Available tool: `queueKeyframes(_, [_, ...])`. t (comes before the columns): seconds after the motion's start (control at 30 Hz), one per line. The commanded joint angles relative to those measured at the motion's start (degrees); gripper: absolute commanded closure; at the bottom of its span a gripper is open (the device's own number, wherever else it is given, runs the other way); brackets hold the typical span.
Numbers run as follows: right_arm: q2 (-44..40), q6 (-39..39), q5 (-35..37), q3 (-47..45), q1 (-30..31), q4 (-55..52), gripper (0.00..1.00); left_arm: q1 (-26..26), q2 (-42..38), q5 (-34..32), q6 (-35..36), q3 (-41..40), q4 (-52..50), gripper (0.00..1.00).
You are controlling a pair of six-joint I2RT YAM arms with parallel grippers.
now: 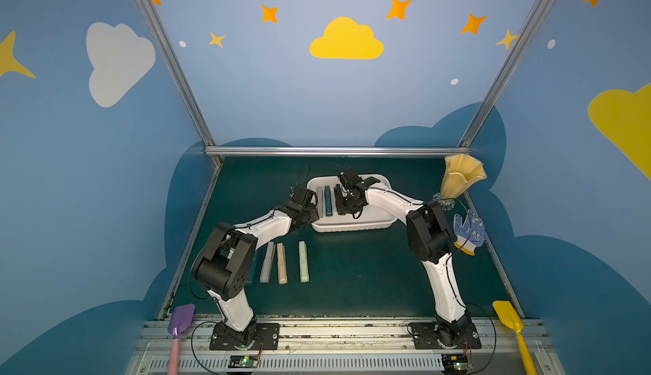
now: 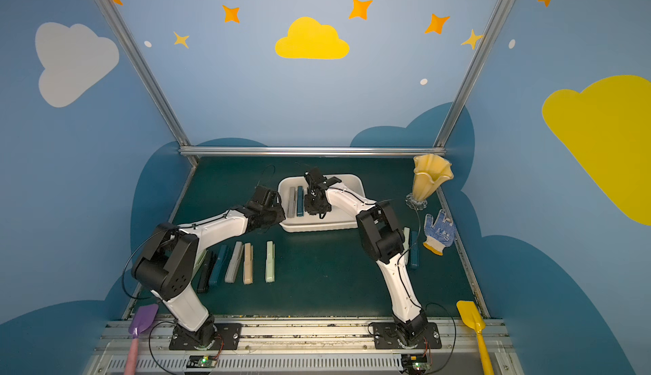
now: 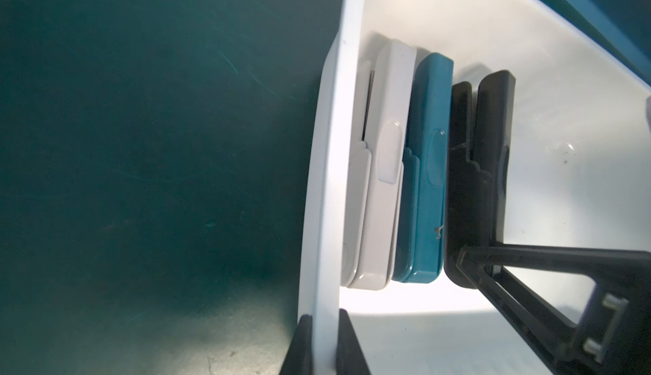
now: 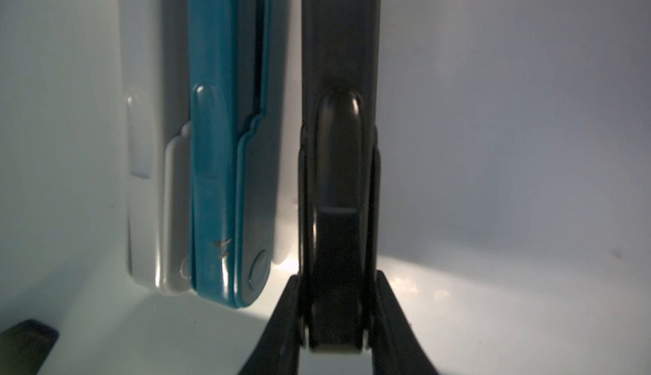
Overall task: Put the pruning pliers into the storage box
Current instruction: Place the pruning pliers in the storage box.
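Blue walls with painted clouds and stars, dark green mat (image 1: 352, 285) underneath. Shows, in both top views, box (image 1: 352, 228) at the far middle of the mat, with grey pliers (image 1: 320, 200) and teal pliers (image 1: 328, 202) on edge side by side along its left wall. Puts left gripper (image 1: 312, 216) at the box's left rim and right gripper (image 1: 343, 202) down inside, just beside the teal pliers. Leaves, in a top view, a row (image 2: 234, 262) of six pliers on the mat near the left arm (pale green, black, teal, grey, beige, pale green) and a pair (image 2: 414, 253) half hidden behind the right arm. From the left wrist: left gripper (image 3: 326, 341) pinched shut across the box rim, apparently steadying it; grey, teal and black pliers (image 3: 493, 162) lined up inside. From the right wrist: right gripper (image 4: 334, 320) clamped on the near end of the black pliers, on edge, just beside the teal with a narrow gap. Resting on the floor or just above it: cannot tell. Judged so: two stowed, a third about to be let go, eight left on the mat.
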Motion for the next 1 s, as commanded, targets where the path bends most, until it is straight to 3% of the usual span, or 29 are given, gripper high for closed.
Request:
queueKeyframes(0.0, [1.3,0.8,-0.6,2.4,0.1,0.1,0.75,-0.2,-1.3,0.0,0.2,0.6,0.7,0.87])
queueKeyframes(0.73, [3.3,2.1,-2.5,3.6,0.6,1.0,0.71,-0.2,-1.8,-0.7,0.4,0.4,0.4,0.87])
queueKeyframes(0.97, [3.2,2.5,-2.5,3.6,0.6,0.9,0.64,-0.2,-1.7,-0.6,0.3,0.1,0.7,0.87])
